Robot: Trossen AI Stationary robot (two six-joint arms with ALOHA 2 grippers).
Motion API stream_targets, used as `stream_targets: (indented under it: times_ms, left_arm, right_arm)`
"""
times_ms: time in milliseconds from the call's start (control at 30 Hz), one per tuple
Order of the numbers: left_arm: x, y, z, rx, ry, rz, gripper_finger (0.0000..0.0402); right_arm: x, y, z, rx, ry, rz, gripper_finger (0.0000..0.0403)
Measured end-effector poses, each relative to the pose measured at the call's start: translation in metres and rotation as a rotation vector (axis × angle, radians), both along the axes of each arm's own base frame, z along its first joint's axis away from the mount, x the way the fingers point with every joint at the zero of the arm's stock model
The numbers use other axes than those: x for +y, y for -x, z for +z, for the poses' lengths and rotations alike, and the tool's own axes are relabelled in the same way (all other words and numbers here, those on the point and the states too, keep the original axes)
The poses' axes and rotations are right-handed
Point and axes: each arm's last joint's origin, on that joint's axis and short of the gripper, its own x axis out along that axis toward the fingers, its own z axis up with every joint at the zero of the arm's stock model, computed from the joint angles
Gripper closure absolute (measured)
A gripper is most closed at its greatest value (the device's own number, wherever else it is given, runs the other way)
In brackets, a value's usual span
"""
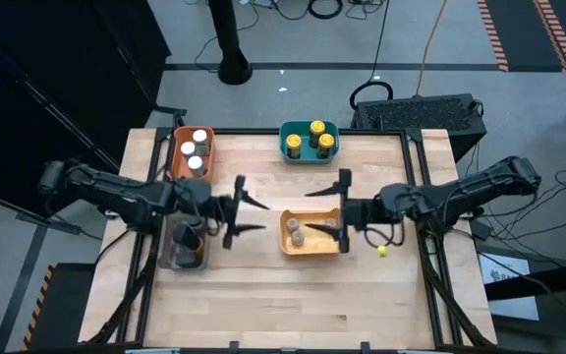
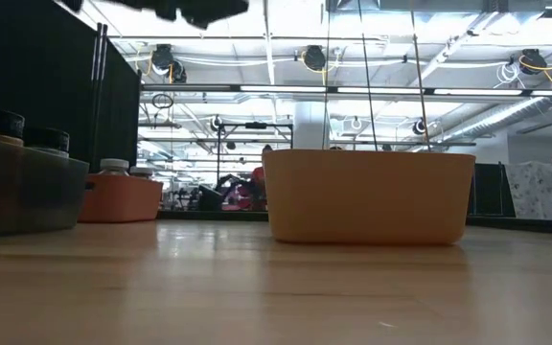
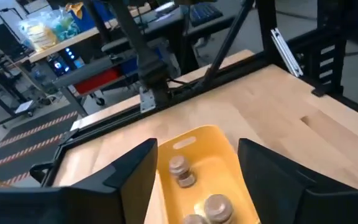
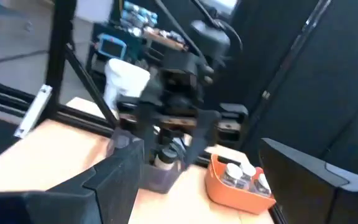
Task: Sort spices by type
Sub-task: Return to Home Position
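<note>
The spices are small jars sorted in four bins. White-lidded jars [image 1: 198, 149] stand in the orange bin [image 1: 179, 147], yellow-lidded jars [image 1: 317, 138] in the teal bin [image 1: 291, 149], grey-lidded jars [image 1: 297, 233] in the yellow bin [image 1: 314, 246] and black-lidded jars [image 1: 187, 236] in the grey bin [image 1: 173, 258]. My left gripper [image 1: 252, 216] hovers open above the table between the grey and yellow bins. In its wrist view my left gripper [image 3: 197, 149] holds nothing. My right gripper [image 1: 324, 212] hovers open above the yellow bin's far edge. My right gripper [image 4: 201, 149] is also empty.
A small yellow object [image 1: 382, 251] is on my right arm, by its cable. Bare tabletop [image 1: 293, 305] stretches along the near edge. In the low view the yellow bin [image 2: 367, 196], orange bin [image 2: 123, 198] and grey bin [image 2: 27, 187] stand on the table.
</note>
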Motion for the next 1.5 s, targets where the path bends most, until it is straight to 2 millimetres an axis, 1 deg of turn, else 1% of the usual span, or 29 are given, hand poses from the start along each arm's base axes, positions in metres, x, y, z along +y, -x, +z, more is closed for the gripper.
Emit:
stream_targets:
  times_ms: [67, 133, 233, 333, 433, 500, 600, 733, 800, 967, 1033, 1133, 1233, 1300, 1400, 1500]
  left_arm:
    - [0.016, 0.008, -0.002, -0.011, 0.014, -0.009, 0.0178]
    - [0.031, 0.018, -0.005, -0.017, 0.016, 0.021, 0.0184]
    - [0.051, 0.034, -0.008, -0.085, 0.024, 0.077, 0.0187]
    - [0.064, 0.051, -0.018, -0.128, 0.051, 0.081, 0.0187]
    - [0.075, 0.071, -0.024, -0.155, 0.094, 0.149, 0.0187]
    - [0.074, 0.085, -0.024, -0.145, 0.129, 0.149, 0.0188]
    - [0.068, 0.112, -0.018, -0.118, 0.141, 0.151, 0.0188]
    - [0.059, 0.150, -0.011, -0.158, 0.130, 0.188, 0.0188]
    - [0.056, 0.167, -0.011, -0.187, 0.121, 0.206, 0.0188]
    - [0.051, 0.192, -0.018, -0.337, 0.130, 0.201, 0.0188]
    - [0.051, 0.195, -0.025, -0.371, 0.148, 0.204, 0.0188]
    - [0.052, 0.188, -0.043, -0.314, 0.186, 0.213, 0.0188]
    - [0.054, 0.178, -0.062, -0.311, 0.209, 0.213, 0.0188]
    - [0.055, 0.171, -0.080, -0.318, 0.215, 0.198, 0.0188]
    - [0.057, 0.164, -0.100, -0.363, 0.220, 0.185, 0.0188]
    - [0.058, 0.163, -0.105, -0.319, 0.256, 0.215, 0.0188]
  right_arm:
    - [-0.005, 0.010, -0.001, -0.015, -0.007, 0.034, 0.0103]
    - [-0.011, 0.021, -0.006, -0.040, -0.015, 0.047, 0.0103]
    - [-0.025, 0.040, -0.020, -0.099, -0.026, 0.009, 0.0103]
    - [-0.038, 0.060, -0.038, -0.157, -0.046, -0.031, 0.0103]
    - [-0.046, 0.082, -0.052, -0.226, -0.093, -0.046, 0.0103]
    - [-0.048, 0.096, -0.059, -0.246, -0.112, -0.045, 0.0103]
    - [-0.050, 0.114, -0.071, -0.270, -0.126, -0.042, 0.0103]
    - [-0.053, 0.133, -0.083, -0.318, -0.137, -0.042, 0.0103]
    - [-0.054, 0.140, -0.089, -0.331, -0.137, -0.041, 0.0103]
    - [-0.056, 0.153, -0.105, -0.349, -0.122, -0.043, 0.0103]
    - [-0.057, 0.158, -0.109, -0.375, -0.109, -0.045, 0.0103]
    - [-0.058, 0.167, -0.107, -0.466, -0.102, -0.035, 0.0103]
    - [-0.058, 0.174, -0.107, -0.540, -0.075, 0.009, 0.0103]
    - [-0.058, 0.176, -0.112, -0.545, -0.077, 0.001, 0.0103]
    - [-0.058, 0.175, -0.126, -0.505, -0.102, 0.000, 0.0103]
    - [-0.058, 0.174, -0.127, -0.493, -0.115, 0.008, 0.0103]
